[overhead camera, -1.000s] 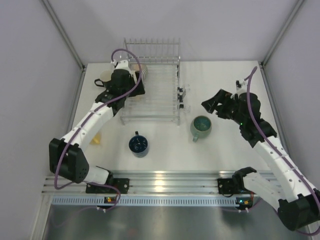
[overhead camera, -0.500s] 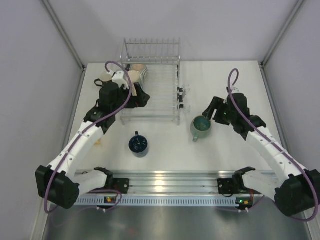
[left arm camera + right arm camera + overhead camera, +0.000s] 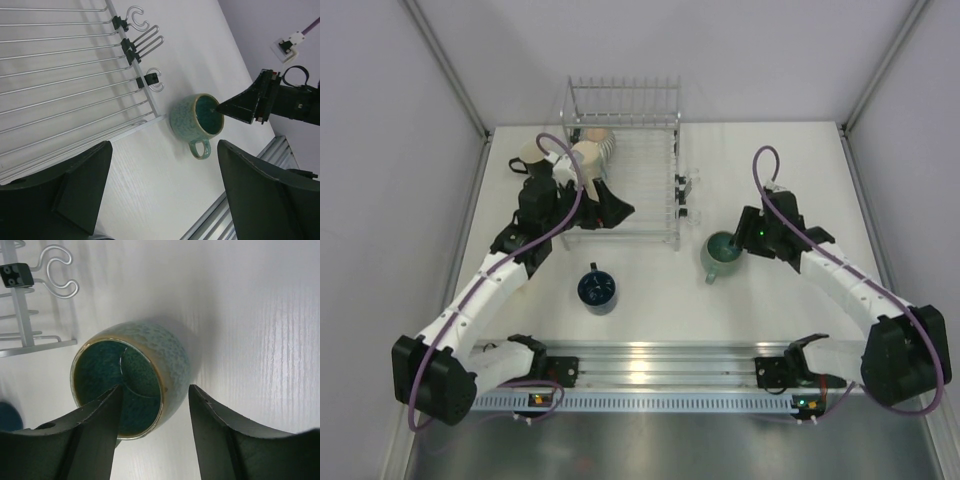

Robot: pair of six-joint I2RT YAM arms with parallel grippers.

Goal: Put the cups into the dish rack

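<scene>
**Right claw astride the teal mug's rim**

The table [image 3: 650, 325] is white and boxed in by pale walls, with a metal rail [image 3: 660, 358] across its near edge. The dish rack [image 3: 640, 190] stands toward the far side, left of centre. A ribbed beige cup [image 3: 592, 150] lies in its far left corner, and a cream cup [image 3: 528, 155] sits on the table just outside that corner. The dark blue mug [image 3: 597, 288] stands in front of the rack. The teal-green mug [image 3: 722, 253] stands near the rack's near right corner.

From above, the right claw [image 3: 740, 238] merges with the mug. Its wrist camera shows more: one finger is inside the mug and one outside. The jaws are apart, with a sliver of table showing past the wall. The left wrist view shows the left claw [image 3: 164, 145] spread wide and empty over the rack's near edge, and the wire hooks [image 3: 150, 80] on the rack's side.
</scene>
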